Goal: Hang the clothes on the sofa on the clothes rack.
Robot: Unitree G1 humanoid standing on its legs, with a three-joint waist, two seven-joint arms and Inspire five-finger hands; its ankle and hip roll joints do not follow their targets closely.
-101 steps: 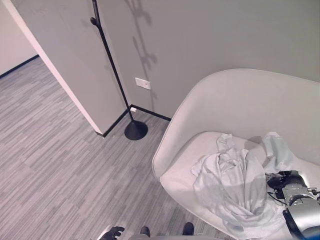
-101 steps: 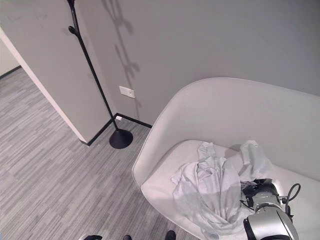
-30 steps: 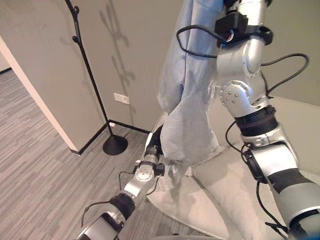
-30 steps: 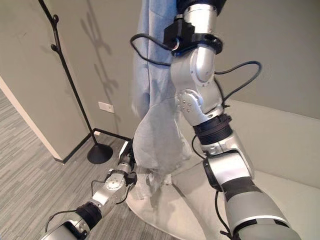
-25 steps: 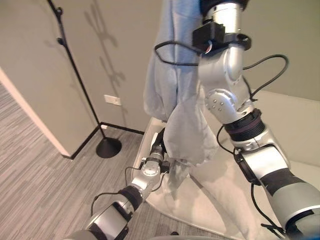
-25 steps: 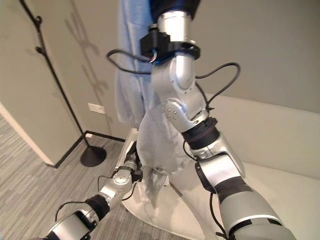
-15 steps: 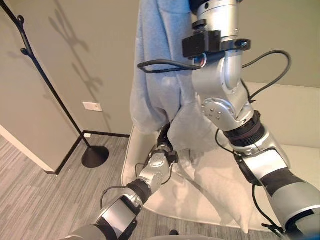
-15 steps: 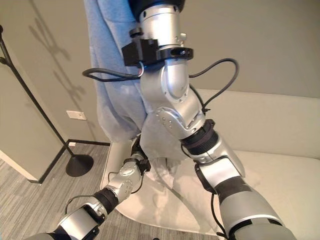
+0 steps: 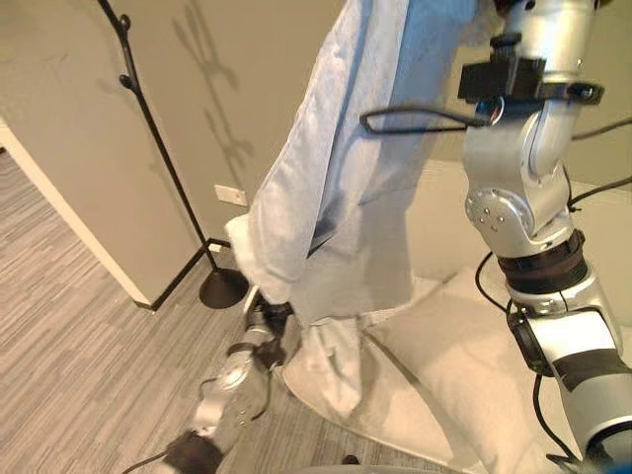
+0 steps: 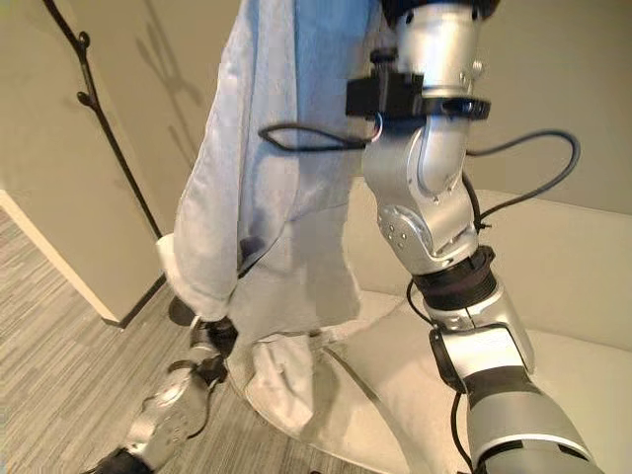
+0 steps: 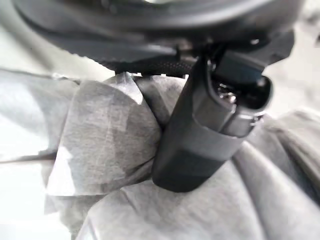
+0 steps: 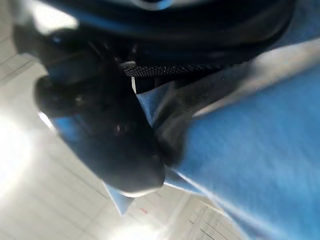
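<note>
Swung leftward, pale blue garment (image 9: 346, 188) hangs creased.

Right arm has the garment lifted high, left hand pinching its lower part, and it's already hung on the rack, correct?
Not hung yet. In the left eye view the garment dangles from the raised right arm, clear of the rack, which stands bare by the wall. The rest holds: the left hand pinches the lower cloth in the left wrist view, and the right hand grips it.
</note>
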